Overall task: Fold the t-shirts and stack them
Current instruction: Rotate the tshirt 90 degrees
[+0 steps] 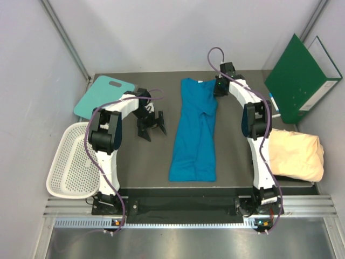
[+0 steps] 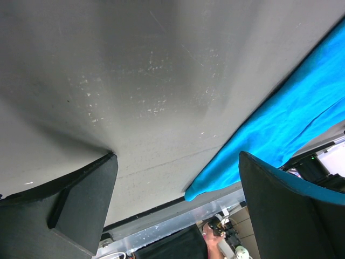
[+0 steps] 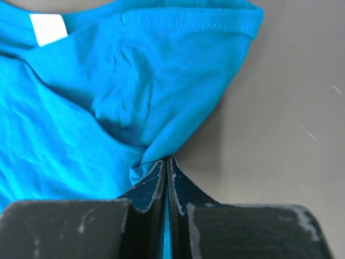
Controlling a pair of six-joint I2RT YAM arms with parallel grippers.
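A bright blue t-shirt (image 1: 194, 132) lies lengthwise in the middle of the table, folded narrow. My right gripper (image 1: 219, 86) is at its far right corner, shut on the blue cloth (image 3: 161, 108) with a pinch of fabric between the fingers (image 3: 148, 186). To the left of the shirt my left gripper (image 1: 151, 127) hangs open over bare table with nothing between its fingers (image 2: 81, 205); the shirt's edge (image 2: 280, 124) shows on the right of the left wrist view. A pale cream-yellow t-shirt bundle (image 1: 296, 154) rests at the right edge.
A white mesh basket (image 1: 73, 162) sits at the near left. A teal board with a handle hole (image 1: 102, 94) lies at the far left corner. A green binder (image 1: 299, 78) leans against the right wall.
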